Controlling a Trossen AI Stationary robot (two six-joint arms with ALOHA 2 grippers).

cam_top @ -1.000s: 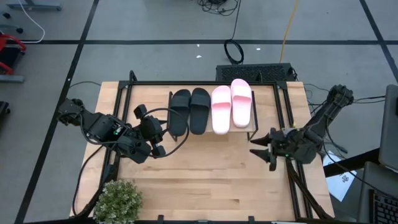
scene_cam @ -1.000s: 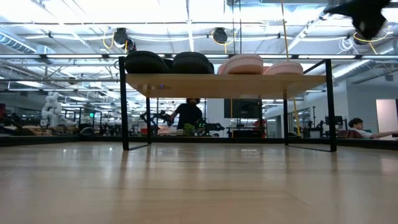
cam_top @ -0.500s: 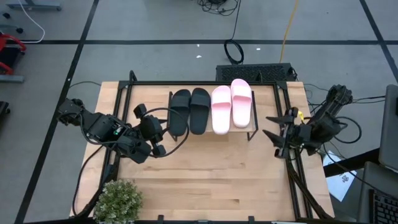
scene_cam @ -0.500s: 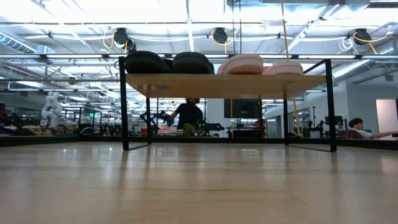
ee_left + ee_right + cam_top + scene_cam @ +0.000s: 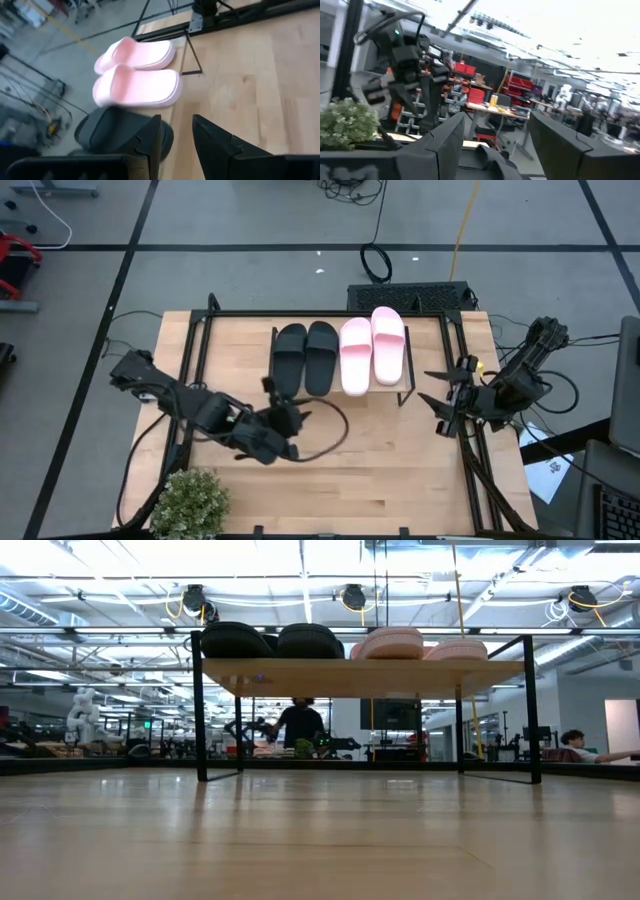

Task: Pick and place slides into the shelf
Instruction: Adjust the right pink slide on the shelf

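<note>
Shelf: wooden plank top on thin black legs, standing at the far middle of your table. On it, four slides side by side, all lying flat: the black pair on the left half, the pink pair on the right half, the rightmost pink slide set a little farther back than its mate. From the low view you see the same row on the plank, black pair then pink pair, with the tabletop beneath the shelf bare. Left gripper: over the table just in front of the black pair, holding nothing; in its wrist view your two fingers stand apart with a gap between them, pointed toward the pink pair. Right gripper: out at the table's right edge, beside the shelf's right end, fingers spread, nothing between them. Potted plant: near left corner of the table.
</note>
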